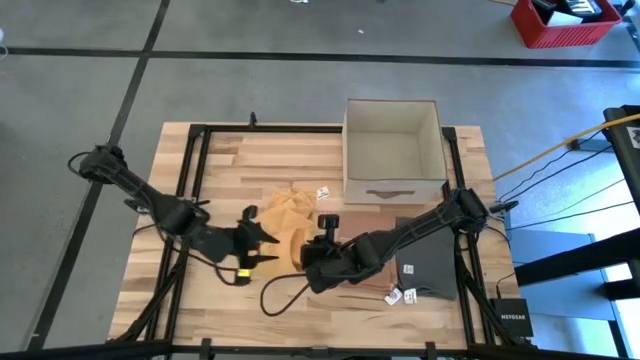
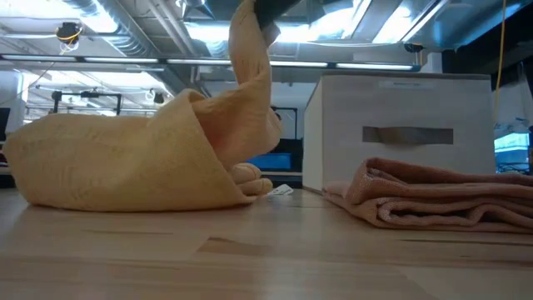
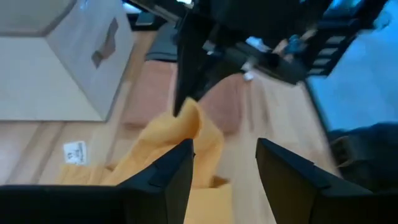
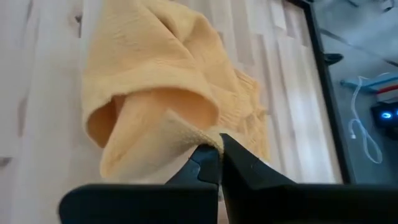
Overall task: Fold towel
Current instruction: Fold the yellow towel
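A yellow towel (image 1: 285, 213) lies bunched in the middle of the table. In the low view its bulk (image 2: 117, 162) rests on the wood while one strip rises to the picture's top. My right gripper (image 4: 217, 155) is shut on that raised part, on the near side of the heap (image 1: 303, 252). My left gripper (image 1: 262, 238) hovers just left of the towel. Its fingers are open (image 3: 224, 177), with nothing between them. My right gripper pinches a raised edge of the towel (image 4: 208, 138) between its two fingertips, coming slanting down from the middle of the table's right side. One layer or several, I cannot tell. The pinched strip (image 2: 250, 58) hangs below the fingers, and the rest of the towel lies heaped on the table.
A white box (image 1: 392, 148) stands at the far right of the table. A folded brownish towel (image 2: 433, 196) lies in front of it, and a dark flat thing (image 1: 425, 265) under the right arm. Small paper tags (image 1: 323, 193) lie on the wood. A cable loops from my right gripper.
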`<state>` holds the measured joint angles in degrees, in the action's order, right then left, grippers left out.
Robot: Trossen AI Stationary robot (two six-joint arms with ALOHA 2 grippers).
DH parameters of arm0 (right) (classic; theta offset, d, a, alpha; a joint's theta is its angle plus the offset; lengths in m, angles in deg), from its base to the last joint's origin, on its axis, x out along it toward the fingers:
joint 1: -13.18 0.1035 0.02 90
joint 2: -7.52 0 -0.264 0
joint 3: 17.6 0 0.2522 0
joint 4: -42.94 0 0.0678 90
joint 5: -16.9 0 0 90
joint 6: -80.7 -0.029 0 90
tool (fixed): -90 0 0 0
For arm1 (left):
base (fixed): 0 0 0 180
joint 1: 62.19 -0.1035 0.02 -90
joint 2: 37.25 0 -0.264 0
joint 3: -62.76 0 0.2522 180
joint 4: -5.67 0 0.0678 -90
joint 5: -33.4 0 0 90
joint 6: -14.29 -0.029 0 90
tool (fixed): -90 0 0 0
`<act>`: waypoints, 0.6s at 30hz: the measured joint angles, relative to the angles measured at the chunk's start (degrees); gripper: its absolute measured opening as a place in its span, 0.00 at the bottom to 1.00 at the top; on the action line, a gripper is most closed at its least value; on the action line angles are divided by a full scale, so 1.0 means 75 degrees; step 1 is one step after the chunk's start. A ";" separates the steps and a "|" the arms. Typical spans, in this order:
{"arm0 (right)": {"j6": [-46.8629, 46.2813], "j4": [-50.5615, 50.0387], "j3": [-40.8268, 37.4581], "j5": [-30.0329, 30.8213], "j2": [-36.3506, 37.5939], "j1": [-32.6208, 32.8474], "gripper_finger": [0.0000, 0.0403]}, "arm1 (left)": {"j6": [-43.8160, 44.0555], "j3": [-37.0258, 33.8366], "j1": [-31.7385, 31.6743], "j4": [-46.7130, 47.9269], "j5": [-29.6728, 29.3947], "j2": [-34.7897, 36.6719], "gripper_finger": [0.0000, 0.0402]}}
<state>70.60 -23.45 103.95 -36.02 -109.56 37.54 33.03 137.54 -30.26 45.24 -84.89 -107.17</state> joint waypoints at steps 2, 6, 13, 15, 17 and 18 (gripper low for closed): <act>0.0003 0.0042 0.0000 -0.0100 -0.0005 -0.0025 0.01 | -0.0279 -0.0003 -0.0207 -0.0117 -0.0008 -0.0299 0.41; -0.0153 0.0019 0.0000 -0.0057 0.0004 -0.0059 0.02 | -0.0663 -0.0006 -0.0674 -0.0503 0.0139 -0.0890 0.41; -0.0258 -0.0030 0.0000 -0.0036 0.0033 -0.0053 0.02 | -0.0570 -0.0006 -0.1231 -0.1364 0.0817 -0.1555 0.41; -0.0266 -0.0024 0.0000 -0.0032 0.0033 -0.0053 0.02 | -0.0385 -0.0006 -0.1340 -0.1457 0.0930 -0.1678 0.41; -0.0280 -0.0024 0.0000 -0.0034 0.0033 -0.0053 0.02 | -0.0358 -0.0006 -0.1420 -0.1591 0.1041 -0.1800 0.41; -0.0284 -0.0030 0.0000 -0.0037 0.0033 -0.0053 0.02 | -0.0354 -0.0006 -0.1442 -0.1653 0.1136 -0.1842 0.41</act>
<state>68.47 -23.68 103.95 -36.29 -109.31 37.15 30.37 137.49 -41.07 32.84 -76.37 -120.99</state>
